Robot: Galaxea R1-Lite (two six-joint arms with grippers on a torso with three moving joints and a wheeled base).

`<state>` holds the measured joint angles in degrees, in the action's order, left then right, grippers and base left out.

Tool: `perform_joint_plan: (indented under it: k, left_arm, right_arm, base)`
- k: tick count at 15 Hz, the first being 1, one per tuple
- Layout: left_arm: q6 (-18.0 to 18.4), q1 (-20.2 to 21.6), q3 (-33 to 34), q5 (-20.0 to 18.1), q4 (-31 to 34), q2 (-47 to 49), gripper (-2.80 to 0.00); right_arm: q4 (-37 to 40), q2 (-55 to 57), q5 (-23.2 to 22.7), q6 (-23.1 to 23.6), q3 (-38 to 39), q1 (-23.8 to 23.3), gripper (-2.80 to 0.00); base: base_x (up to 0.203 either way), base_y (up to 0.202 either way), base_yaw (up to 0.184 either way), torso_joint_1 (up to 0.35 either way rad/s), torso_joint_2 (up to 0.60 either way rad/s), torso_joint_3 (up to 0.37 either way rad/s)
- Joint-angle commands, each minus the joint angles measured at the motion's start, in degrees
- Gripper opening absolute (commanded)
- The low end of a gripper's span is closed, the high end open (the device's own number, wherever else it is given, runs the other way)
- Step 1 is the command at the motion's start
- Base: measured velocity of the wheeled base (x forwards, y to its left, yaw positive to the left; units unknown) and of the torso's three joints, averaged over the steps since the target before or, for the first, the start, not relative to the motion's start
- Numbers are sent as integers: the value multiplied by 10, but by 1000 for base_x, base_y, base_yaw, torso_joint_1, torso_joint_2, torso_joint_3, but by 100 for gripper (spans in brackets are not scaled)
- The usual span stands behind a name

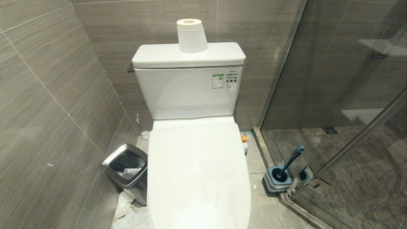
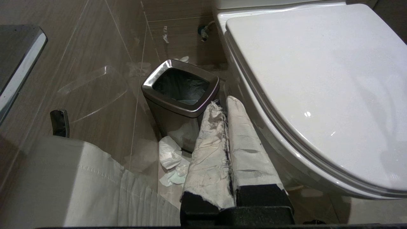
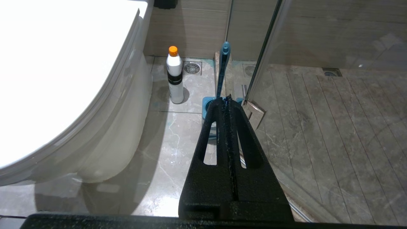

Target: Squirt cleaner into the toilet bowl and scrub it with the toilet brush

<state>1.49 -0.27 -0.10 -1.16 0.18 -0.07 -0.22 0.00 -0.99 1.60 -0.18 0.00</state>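
Observation:
The white toilet bowl (image 1: 197, 171) fills the middle of the head view with its lid down, so the basin is hidden. The cleaner (image 3: 175, 76), a small white bottle with an orange cap, stands on the floor to the toilet's right (image 1: 244, 143). The toilet brush (image 1: 291, 160) leans in its square grey-blue holder (image 1: 277, 182) by the shower glass; its handle (image 3: 223, 70) rises just beyond my right gripper (image 3: 226, 101), which is shut and empty. My left gripper (image 2: 224, 103), its fingers wrapped in white tape, is shut and empty beside the toilet's left flank (image 2: 305, 95).
A steel-rimmed square waste bin (image 1: 126, 171) stands left of the toilet, with crumpled tissue (image 1: 127, 210) on the floor before it. A paper roll (image 1: 190, 35) sits on the cistern. The glass shower partition (image 1: 334, 95) closes off the right side. The tiled wall (image 1: 47, 111) is close on the left.

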Motion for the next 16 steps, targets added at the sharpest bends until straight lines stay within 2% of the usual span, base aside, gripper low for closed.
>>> perform_joint_plan:
  k: [1, 16]
  left_arm:
    - [0, 0, 0, 0, 1, 1, -280]
    - [0, 0, 0, 0, 0, 1, -280]
  right_arm:
    - [-1, 1, -1, 1, 0, 0, -280]
    - [0, 1, -1, 1, 0, 0, -280]
  base:
    - [0, 0, 0, 0, 0, 0]
    - [0, 0, 0, 0, 0, 0]
